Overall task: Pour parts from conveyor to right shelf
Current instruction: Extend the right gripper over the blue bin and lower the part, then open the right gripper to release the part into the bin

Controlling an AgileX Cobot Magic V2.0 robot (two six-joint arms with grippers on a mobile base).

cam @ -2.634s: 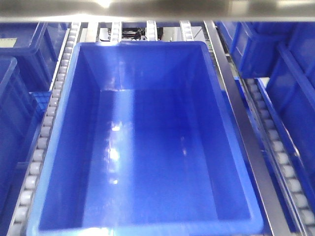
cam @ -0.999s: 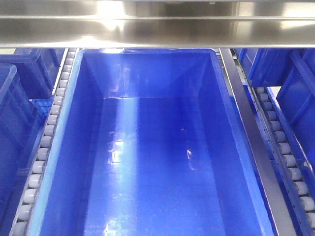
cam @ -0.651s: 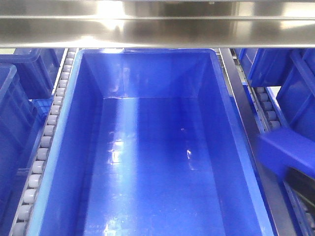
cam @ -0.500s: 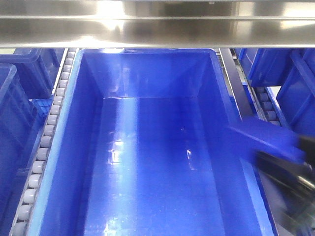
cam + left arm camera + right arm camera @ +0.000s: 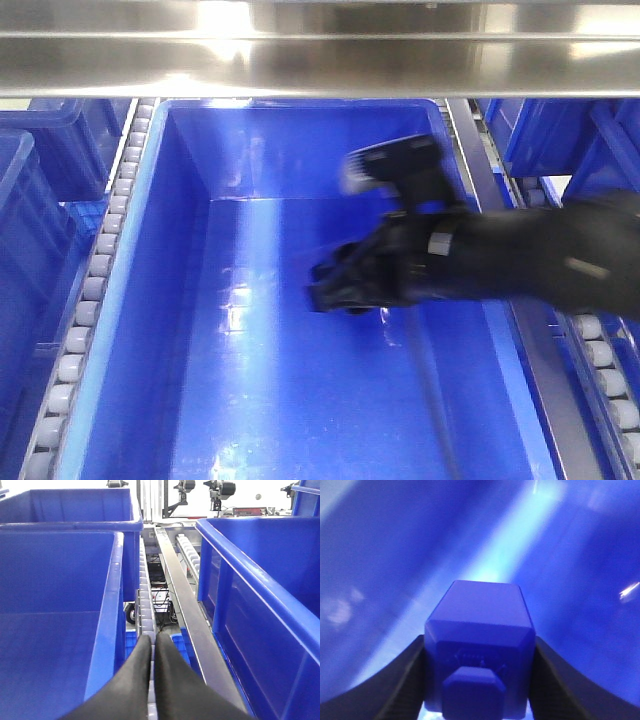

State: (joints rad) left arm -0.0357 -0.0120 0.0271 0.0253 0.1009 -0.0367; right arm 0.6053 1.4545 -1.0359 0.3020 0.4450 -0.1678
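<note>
Front view overlooks bin (image 5: 150, 300); wrist views close, right perhaps inside.

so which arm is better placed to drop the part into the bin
Right. The right gripper already clamps the blue part over the big blue bin. The left gripper is shut and empty, over the roller track between bins.

Right arm (image 5: 520, 262): matte black, thick rounded casing, blurred in front view. Small pale grey square patch near wrist, second pale mark further back along casing. Black camera-like block with lighter grey face mounted above wrist. Thin pale cable trailing below.

Right hand (image 5: 325, 290): black, details smeared. In right wrist view, fingers (image 5: 395, 680) appear as two dark grey curved blades, smooth, unmarked.

Left hand (image 5: 152, 645): two black fingers, smooth, matte, tapering to rounded tips, broadening toward base. No screws or markings discernible.
</note>
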